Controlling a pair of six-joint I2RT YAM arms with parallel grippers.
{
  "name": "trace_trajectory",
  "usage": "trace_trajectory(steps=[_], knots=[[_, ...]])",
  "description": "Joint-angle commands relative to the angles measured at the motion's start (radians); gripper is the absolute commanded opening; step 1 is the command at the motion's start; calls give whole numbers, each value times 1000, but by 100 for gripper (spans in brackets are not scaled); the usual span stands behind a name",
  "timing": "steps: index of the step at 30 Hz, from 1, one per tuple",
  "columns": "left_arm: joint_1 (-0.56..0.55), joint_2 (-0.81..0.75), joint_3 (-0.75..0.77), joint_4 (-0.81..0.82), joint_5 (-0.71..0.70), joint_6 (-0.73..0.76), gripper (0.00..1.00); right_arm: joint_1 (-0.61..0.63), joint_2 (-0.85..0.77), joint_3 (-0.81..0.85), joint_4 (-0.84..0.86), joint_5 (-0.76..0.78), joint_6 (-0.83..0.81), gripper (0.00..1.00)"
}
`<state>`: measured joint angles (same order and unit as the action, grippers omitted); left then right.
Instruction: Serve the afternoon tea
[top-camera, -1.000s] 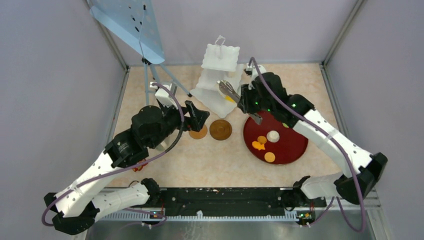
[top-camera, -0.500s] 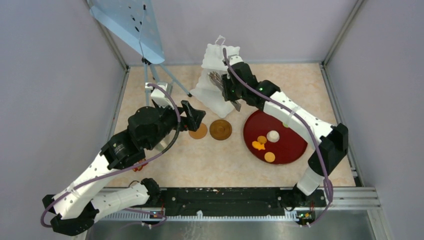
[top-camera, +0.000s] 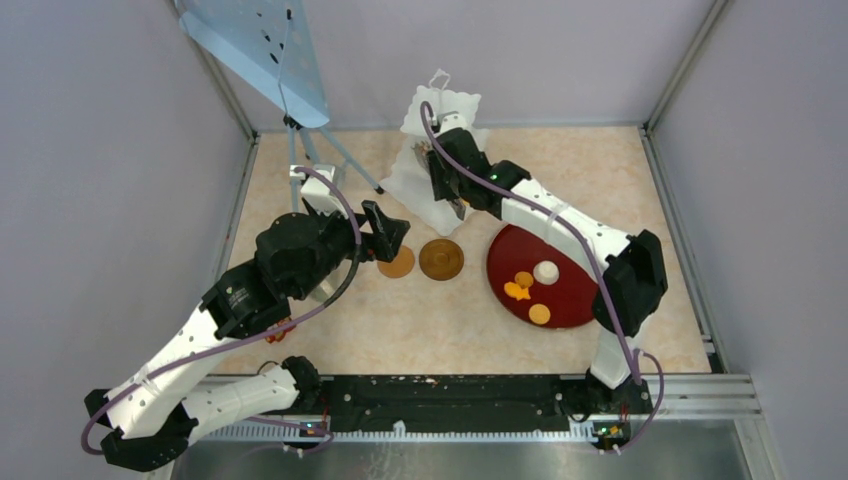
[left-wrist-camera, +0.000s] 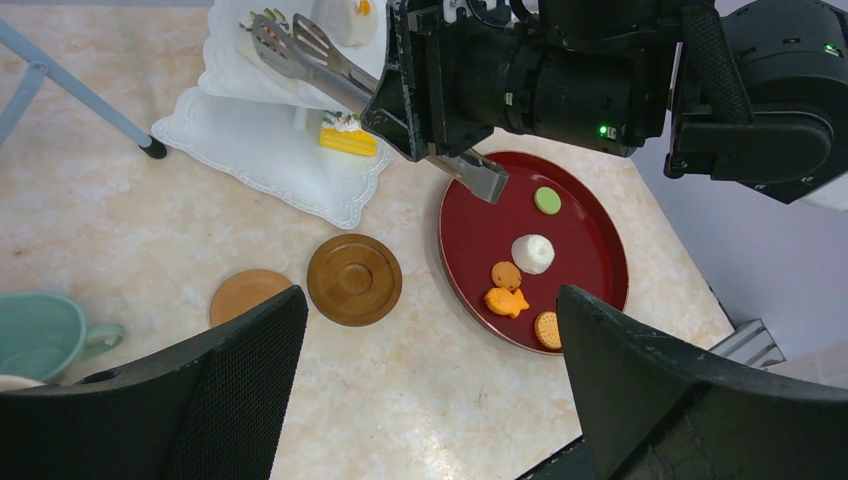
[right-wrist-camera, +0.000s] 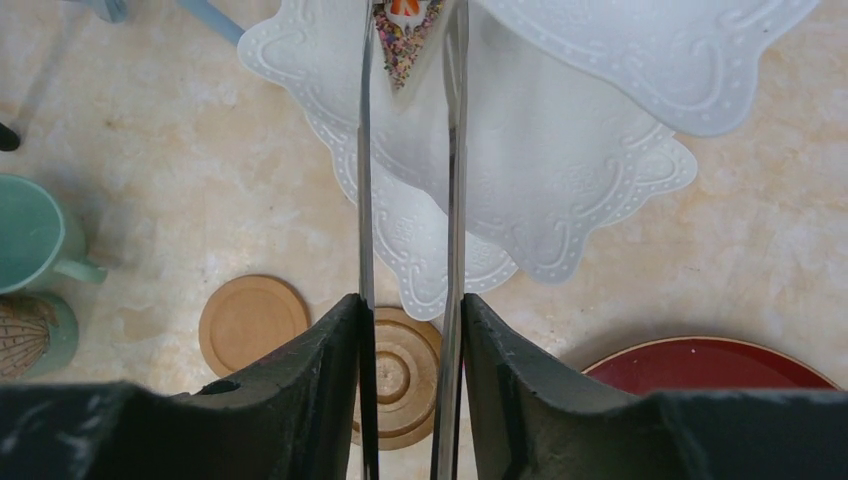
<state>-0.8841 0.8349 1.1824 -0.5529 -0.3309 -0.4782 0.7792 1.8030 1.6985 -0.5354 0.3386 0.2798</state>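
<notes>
While the beige marbled worktop carries everything, we see its far middle taken by the white lace-edged tiered stand, and to the right of that, nearer the arms, the dark-red round tray. Our right tool is stretched out over the stand, its fingers pressed together on the handles of the long metal tongs, whose two blades run forward over the tiers. Our left tool hangs spread wide with nothing between its fingers, above the worktop left of the tray. Just left of the tray sits the dark-brown round wooden saucer, with the pale round wooden coaster just beside it and the teal cup further left. Of the tea things, the yellow cake wedge lies on the stand's lowest tier. A sprinkle-sided cake wedge shows between the tong blades near their tips, though we cannot tell whether they touch it. The rest lie on the tray: the white domed sweet near its middle, the green round sweet behind it, the orange fish-shaped sweet with the brown round biscuit touching it, and the orange scalloped biscuit nearest the arms.
</notes>
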Motion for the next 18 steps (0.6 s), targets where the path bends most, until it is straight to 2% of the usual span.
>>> trace_trajectory(steps=[1, 4, 11, 18], knots=[[2, -10, 38, 7, -8, 12, 99, 16, -8, 56, 52, 36, -10, 43], [2, -9, 33, 11, -4, 10, 99, 17, -24, 55, 39, 29, -13, 48], [2, -5, 31, 18, 7, 9, 99, 42, -110, 22, -9, -13, -16, 49], [2, -5, 17, 33, 26, 5, 99, 64, -303, -103, -93, -12, 6, 49]])
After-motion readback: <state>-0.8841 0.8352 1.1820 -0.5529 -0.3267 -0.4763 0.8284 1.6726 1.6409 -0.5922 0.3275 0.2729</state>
